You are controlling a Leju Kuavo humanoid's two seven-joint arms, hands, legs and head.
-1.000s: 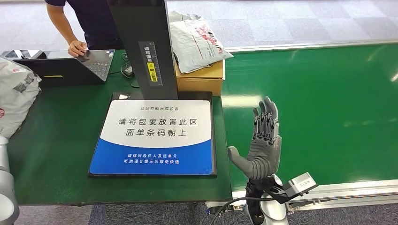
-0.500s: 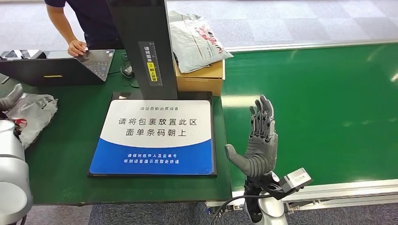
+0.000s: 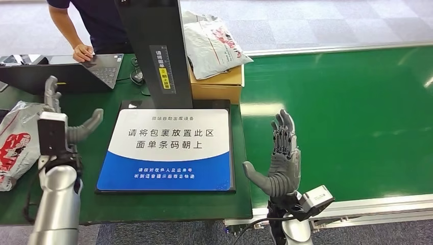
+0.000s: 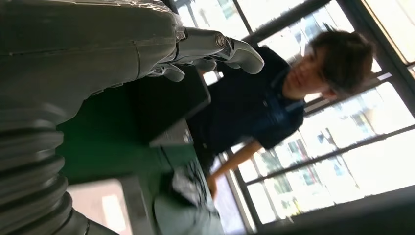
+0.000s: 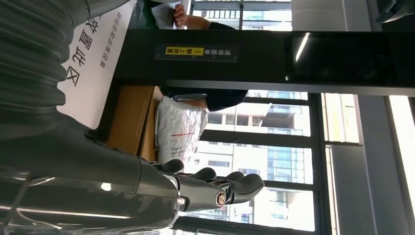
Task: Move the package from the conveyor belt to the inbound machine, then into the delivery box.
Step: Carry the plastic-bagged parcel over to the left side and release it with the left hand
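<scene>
Both hands empty, fingers spread wide. Left hand [image 3: 61, 120] raised at left of frame, just beside grey package [image 3: 18, 143] lying on green table [image 3: 66, 204] at left edge. Right hand [image 3: 280, 158] upright, lower centre-right, over conveyor belt [image 3: 347, 117]. Guessing next job is moving left hand away from that bag, to in front of scan pad: keep clear of laptop [image 3: 71, 71]. Blue-white scan pad [image 3: 168, 150] at centre looks like the inbound machine's drop spot; delivery box can't tell where.
</scene>
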